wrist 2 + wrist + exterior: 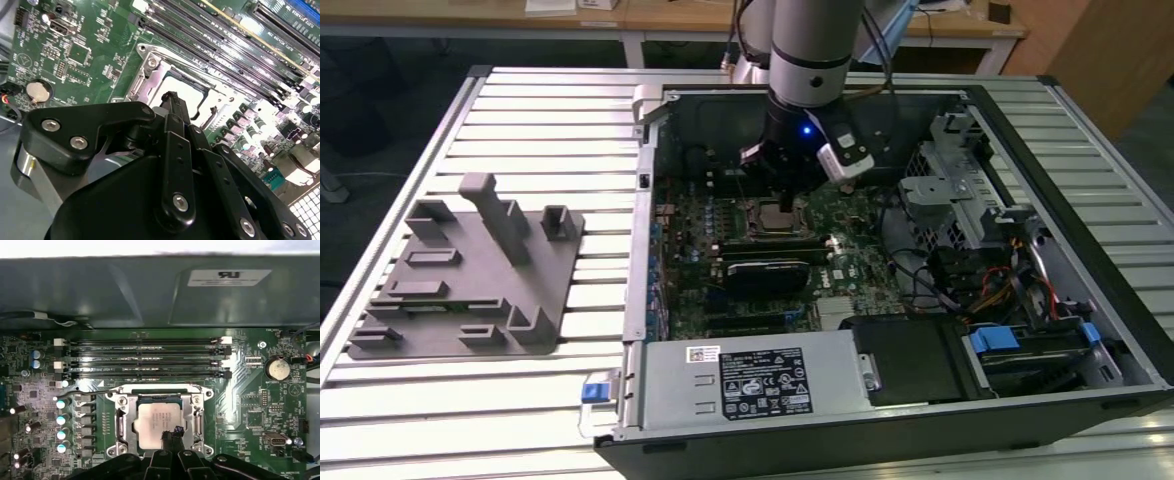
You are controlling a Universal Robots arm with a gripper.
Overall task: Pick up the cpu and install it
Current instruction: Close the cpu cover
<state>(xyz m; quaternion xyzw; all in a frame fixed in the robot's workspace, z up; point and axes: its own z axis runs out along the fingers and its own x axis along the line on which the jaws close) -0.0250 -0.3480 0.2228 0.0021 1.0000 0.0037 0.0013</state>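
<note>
1. Exterior view first: find the gripper (781,200) hanging straight down inside the open computer case (881,440), low over the far middle of the motherboard (720,265).
2. Note the grey fixture tray (467,285) toward the exterior view's left, lying on the slatted table (520,110), well apart from the case.
3. Note also the power supply (747,380) along the case's near side, well nearer than the gripper.
4. Switch to the first wrist view: see the cpu (152,422) lying flat in the socket (119,415), silver top up, ringed by the socket's metal frame.
5. Same view: place the gripper (172,432) over one edge of the cpu, off the chip's middle, closed to one narrow black tip and clasping nothing.
6. Touching the silver top or poised just above it: cannot tell from either wrist view.
7. Find the memory slots (145,357) just beside the socket, and the coin battery (278,368) well apart from it.
8. Check the second wrist view: gripper (171,97) again closed, tip right at the socket, cpu (192,90) bright just beyond it, coin battery (36,91) off to one side.
</note>
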